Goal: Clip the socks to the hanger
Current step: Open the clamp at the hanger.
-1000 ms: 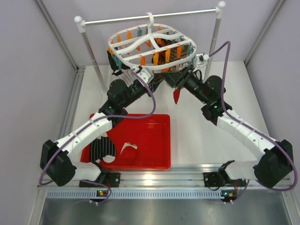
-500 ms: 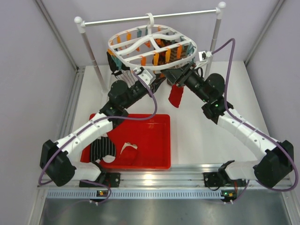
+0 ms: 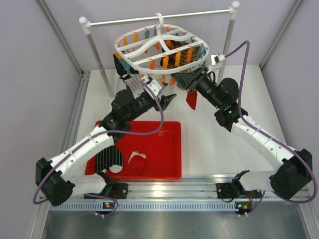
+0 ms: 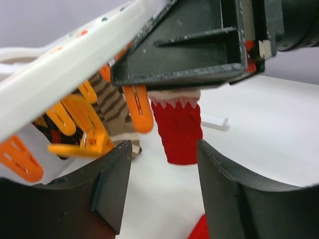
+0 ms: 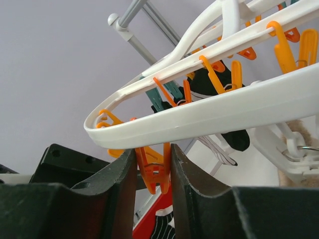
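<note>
Two grippers, one dark red sock [image 3: 191,99] at the hanger [image 3: 175,33].
Right gripper [image 5: 153,164] pinches one orange clip [image 5: 158,178]; left gripper [image 4: 162,164] gapes empty.

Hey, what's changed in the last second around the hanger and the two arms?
The left pincer drew back from the hanger toward the red tray and is open. More of the dark red sock shows, hanging below the right pincer. Unchanged: the right pincer at the hanger's front rim, shut on an orange clip; the striped sock and red sock in the tray.
</note>
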Tool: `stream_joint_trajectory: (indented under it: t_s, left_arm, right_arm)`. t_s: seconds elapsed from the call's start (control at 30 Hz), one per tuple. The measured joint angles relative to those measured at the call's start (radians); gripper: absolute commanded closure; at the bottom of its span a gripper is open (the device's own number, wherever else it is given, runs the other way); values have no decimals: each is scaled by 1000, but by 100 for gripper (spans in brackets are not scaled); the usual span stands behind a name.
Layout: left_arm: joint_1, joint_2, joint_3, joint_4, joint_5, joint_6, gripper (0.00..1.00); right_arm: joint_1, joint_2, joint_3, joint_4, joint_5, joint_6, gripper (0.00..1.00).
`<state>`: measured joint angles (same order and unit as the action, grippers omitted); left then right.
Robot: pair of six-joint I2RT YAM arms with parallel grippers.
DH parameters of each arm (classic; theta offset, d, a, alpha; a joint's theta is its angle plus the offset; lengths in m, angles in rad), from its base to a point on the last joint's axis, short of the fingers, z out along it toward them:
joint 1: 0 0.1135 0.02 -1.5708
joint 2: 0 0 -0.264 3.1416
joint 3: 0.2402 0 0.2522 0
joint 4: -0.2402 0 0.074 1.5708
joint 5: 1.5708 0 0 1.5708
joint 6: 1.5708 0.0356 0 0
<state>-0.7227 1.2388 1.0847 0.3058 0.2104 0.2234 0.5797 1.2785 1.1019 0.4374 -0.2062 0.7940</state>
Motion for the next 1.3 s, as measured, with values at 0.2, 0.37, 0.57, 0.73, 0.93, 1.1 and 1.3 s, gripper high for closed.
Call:
stream_joint_trajectory:
  t_s: [0.2, 0.37, 0.57, 0.73, 0.93, 1.1, 1.3]
  left_arm:
    - [0, -148, -39, -174, -30, -62, 38]
    - [0, -195, -39, -203, -52, -85, 42]
    - [0, -111, 5, -202, -35, -96, 47]
    - [0, -60, 34, -189, -24, -103, 47]
    - [-10, -34, 65, -151, -39, -117, 47]
    - [-23, -5, 100, -118, -63, -119, 47]
    - [-39, 35, 126, -106, -92, -111, 56]
  right_arm:
    - [0, 0, 0, 0, -6, 0, 100]
    - [-2, 0, 0, 0, -33, 12, 100]
    - [-2, 0, 18, -8, -57, 13, 100]
    - [-2, -1, 27, -19, -61, 8, 100]
    - [-2, -2, 27, -56, -60, -13, 100]
    - [-2, -2, 27, -72, -60, -28, 100]
    - [-1, -3, 27, -73, -60, -34, 100]
